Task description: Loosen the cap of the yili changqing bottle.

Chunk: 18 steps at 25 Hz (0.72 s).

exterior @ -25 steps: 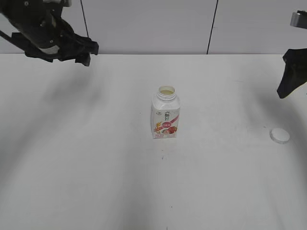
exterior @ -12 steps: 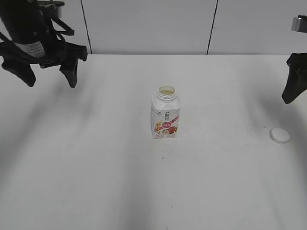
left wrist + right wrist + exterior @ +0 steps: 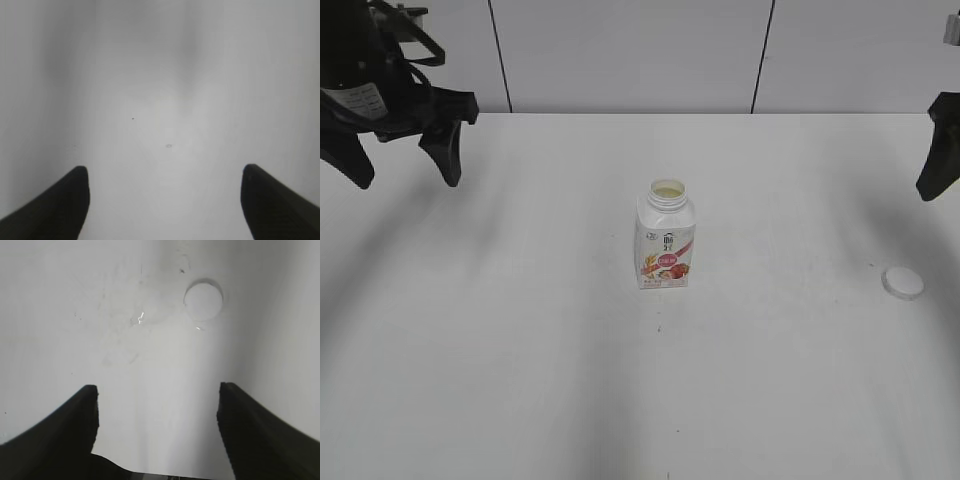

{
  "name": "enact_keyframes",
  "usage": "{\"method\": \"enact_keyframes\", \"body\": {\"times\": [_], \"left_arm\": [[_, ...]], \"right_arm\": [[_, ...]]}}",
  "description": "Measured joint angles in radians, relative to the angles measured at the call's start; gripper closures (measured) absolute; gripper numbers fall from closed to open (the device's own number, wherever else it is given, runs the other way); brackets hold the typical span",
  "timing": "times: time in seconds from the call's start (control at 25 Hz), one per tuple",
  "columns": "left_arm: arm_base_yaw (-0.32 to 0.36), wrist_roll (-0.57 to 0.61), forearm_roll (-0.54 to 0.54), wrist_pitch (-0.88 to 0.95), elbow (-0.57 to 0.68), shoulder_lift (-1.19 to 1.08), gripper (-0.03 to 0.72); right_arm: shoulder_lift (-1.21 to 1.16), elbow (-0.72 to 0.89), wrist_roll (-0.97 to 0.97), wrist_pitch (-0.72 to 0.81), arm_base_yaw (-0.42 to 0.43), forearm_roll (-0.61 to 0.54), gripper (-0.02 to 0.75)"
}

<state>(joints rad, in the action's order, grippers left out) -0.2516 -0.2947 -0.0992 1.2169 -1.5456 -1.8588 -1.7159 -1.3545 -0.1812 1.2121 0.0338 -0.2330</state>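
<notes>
The yili changqing bottle (image 3: 665, 238) stands upright at the middle of the white table, its neck open with no cap on it. The white cap (image 3: 903, 282) lies flat on the table at the right; it also shows in the right wrist view (image 3: 203, 300). My left gripper (image 3: 405, 168) is open and empty, raised at the far left, well away from the bottle; its jaws (image 3: 162, 177) frame bare table. My right gripper (image 3: 157, 395) is open and empty, above the table near the cap; only one finger (image 3: 940, 160) shows at the exterior view's right edge.
The white table (image 3: 520, 330) meets a pale panelled wall (image 3: 620, 50) at the back. Faint scuffs mark the table near the cap (image 3: 120, 320).
The left gripper has swung from pointing sideways to pointing down and moved left. The right gripper has drifted right and up, away from the cap. Bottle and cap have not moved.
</notes>
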Motion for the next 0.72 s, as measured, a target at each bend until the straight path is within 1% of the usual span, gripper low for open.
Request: {"method": "enact_keyframes", "body": {"times": [0.12, 0.2, 0.28, 0.44, 0.52, 0.72], "left_arm": [[0.000, 0.017, 0.025, -0.002, 0.043, 0.044, 0.126], [0.000, 0.019, 0.024, -0.003, 0.106, 0.088, 0.126], [0.000, 0.021, 0.009, -0.003, 0.180, 0.145, 0.126], [0.000, 0.022, -0.028, -0.001, 0.365, 0.319, 0.126], [0.000, 0.022, -0.034, 0.000, 0.459, 0.427, 0.126], [0.000, 0.022, -0.034, -0.012, 0.638, 0.694, 0.126]], "right_arm": [[0.038, 0.002, 0.033, 0.000, 0.000, 0.000, 0.156], [0.084, 0.022, 0.044, 0.000, 0.000, 0.000, 0.156], [0.144, 0.067, 0.047, 0.000, 0.000, 0.000, 0.156], [0.308, 0.179, 0.050, 0.001, 0.000, 0.000, 0.156], [0.395, 0.234, 0.050, 0.002, 0.000, 0.000, 0.156], [0.623, 0.371, 0.051, 0.005, 0.000, 0.000, 0.156]]}}
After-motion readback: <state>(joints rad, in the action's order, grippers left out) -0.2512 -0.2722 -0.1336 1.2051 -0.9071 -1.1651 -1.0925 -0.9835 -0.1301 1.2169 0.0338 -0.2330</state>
